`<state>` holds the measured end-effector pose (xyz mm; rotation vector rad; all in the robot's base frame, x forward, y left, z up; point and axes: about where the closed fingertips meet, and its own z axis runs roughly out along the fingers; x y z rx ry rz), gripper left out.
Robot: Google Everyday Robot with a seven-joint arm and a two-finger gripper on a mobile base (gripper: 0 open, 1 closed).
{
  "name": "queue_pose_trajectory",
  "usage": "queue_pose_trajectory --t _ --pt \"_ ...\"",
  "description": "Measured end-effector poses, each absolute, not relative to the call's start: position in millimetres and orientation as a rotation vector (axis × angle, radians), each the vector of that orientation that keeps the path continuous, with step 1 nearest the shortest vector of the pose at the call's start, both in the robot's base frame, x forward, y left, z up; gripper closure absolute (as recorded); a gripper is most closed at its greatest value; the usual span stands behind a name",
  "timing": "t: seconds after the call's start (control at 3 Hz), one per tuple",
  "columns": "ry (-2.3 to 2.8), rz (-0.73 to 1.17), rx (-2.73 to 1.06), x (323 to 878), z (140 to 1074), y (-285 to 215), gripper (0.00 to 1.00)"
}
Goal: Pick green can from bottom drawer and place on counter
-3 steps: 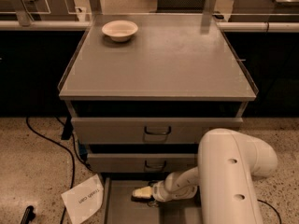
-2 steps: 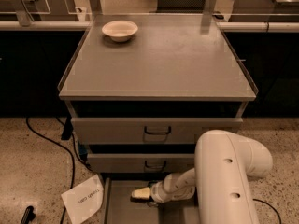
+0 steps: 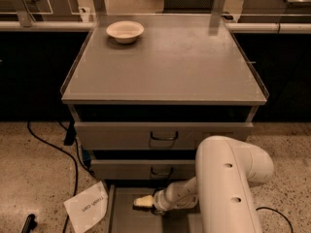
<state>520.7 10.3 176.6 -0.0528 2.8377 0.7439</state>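
Note:
The bottom drawer (image 3: 122, 213) is pulled open at the foot of the cabinet, and its flat grey interior shows. My gripper (image 3: 143, 202) is low inside it, pointing left, at the end of my white arm (image 3: 228, 188). The green can is not visible; I cannot tell if it is hidden by the gripper or the arm. The counter (image 3: 184, 62) is the wide grey top above, with a cream bowl (image 3: 125, 31) at its back left.
Two shut handled drawers (image 3: 163, 136) sit above the open one. A white paper sheet (image 3: 86, 208) lies on the floor left of the drawer. A black cable (image 3: 53, 147) runs across the floor at left. Glass partitions stand behind the counter.
My arm's elbow has shifted slightly left. The gripper stays at about the same spot low in the bottom drawer.

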Motion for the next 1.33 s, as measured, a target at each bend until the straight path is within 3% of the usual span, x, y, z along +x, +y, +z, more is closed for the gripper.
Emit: queue_pose_trajectory --t 1.33 --pt "2.849 0.559 -0.057 536.6 144.9 -4.1 0.0"
